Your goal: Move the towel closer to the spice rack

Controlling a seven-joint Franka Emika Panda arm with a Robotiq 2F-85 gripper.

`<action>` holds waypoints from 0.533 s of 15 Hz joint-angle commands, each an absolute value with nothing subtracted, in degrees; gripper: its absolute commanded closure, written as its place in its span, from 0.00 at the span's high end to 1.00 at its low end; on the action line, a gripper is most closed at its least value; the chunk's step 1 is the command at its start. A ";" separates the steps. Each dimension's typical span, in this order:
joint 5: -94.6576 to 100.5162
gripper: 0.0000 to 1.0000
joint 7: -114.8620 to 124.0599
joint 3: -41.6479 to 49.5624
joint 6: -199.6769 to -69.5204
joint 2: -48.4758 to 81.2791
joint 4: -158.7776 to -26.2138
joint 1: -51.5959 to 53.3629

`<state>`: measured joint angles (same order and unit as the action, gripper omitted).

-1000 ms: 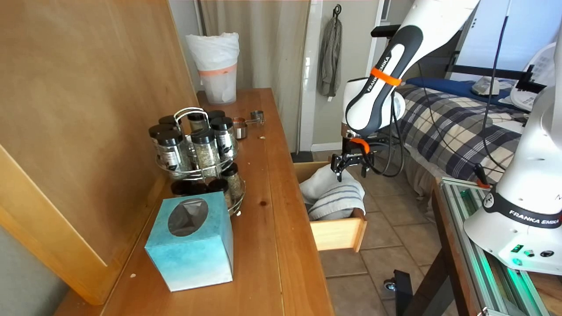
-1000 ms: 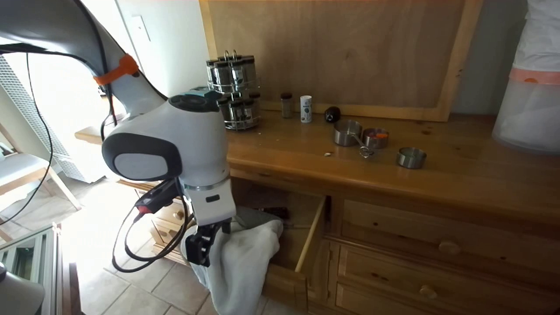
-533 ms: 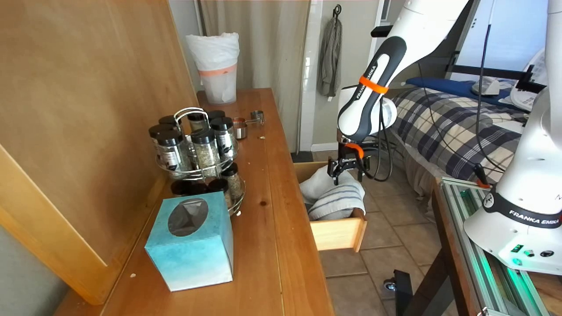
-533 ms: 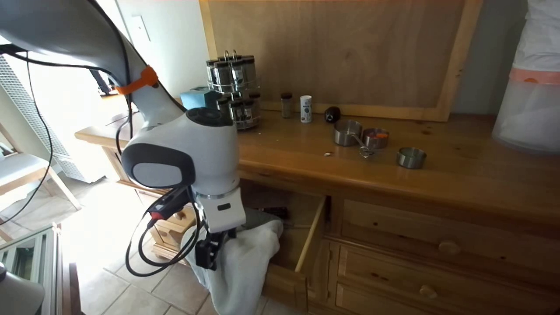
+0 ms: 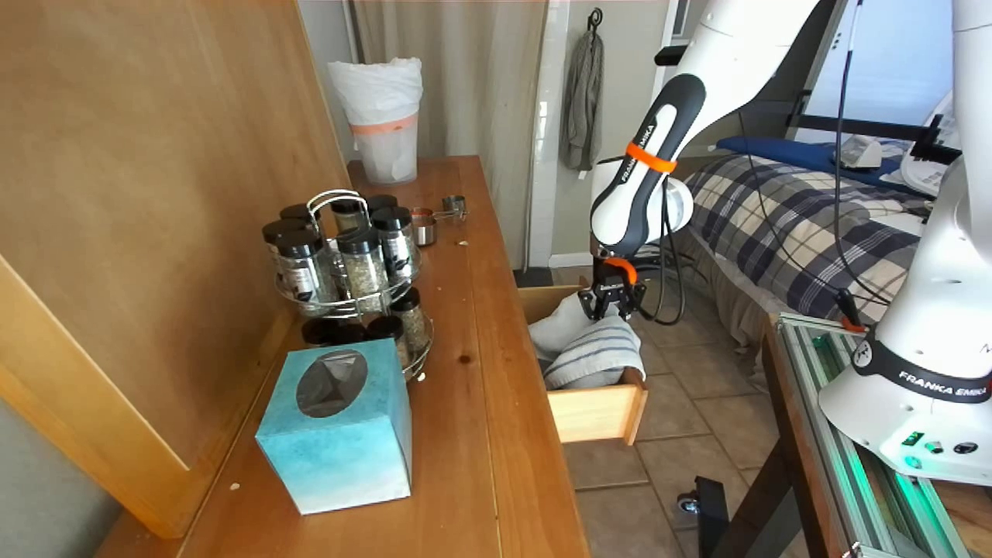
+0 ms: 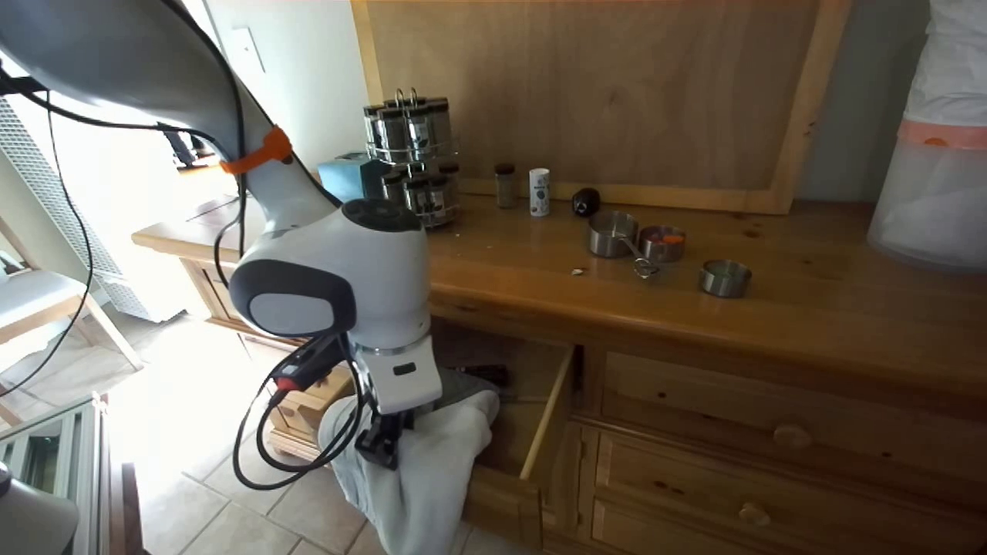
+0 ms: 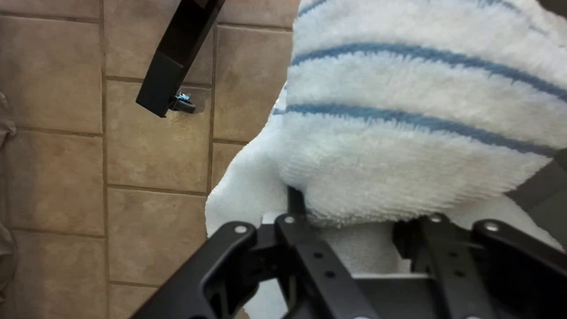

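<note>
The white towel with blue stripes (image 5: 593, 353) lies bunched in an open drawer (image 5: 593, 415), and part of it hangs over the drawer's front (image 6: 428, 478). My gripper (image 5: 610, 314) points down into the towel. In the wrist view its black fingers (image 7: 296, 201) stand some way apart with a towel fold (image 7: 376, 177) between them. Their tips are hidden in the cloth, so whether they pinch it does not show. The spice rack (image 6: 416, 160), a two-tier wire stand full of black-lidded jars, stands on the dresser top (image 5: 465, 442) above the drawer.
A blue tissue box (image 5: 341, 434) is beside the rack. Metal measuring cups (image 6: 613, 233) and a white shaker (image 6: 539, 193) are farther along the dresser top. A lined bin (image 5: 387, 143) stands at its end. The dresser's edge overhangs the drawer.
My gripper has moved down into the towel. Its fingers have come closer together over the last half second. The towel has shifted slightly where they touch it.
</note>
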<state>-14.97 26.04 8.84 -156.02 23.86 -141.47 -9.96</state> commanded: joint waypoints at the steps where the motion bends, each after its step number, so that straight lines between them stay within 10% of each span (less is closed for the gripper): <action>1: -16.90 0.18 24.27 8.55 -156.51 22.63 -142.08 -9.15; 8: -16.31 0.08 24.53 8.62 -156.21 18.13 -145.47 -7.51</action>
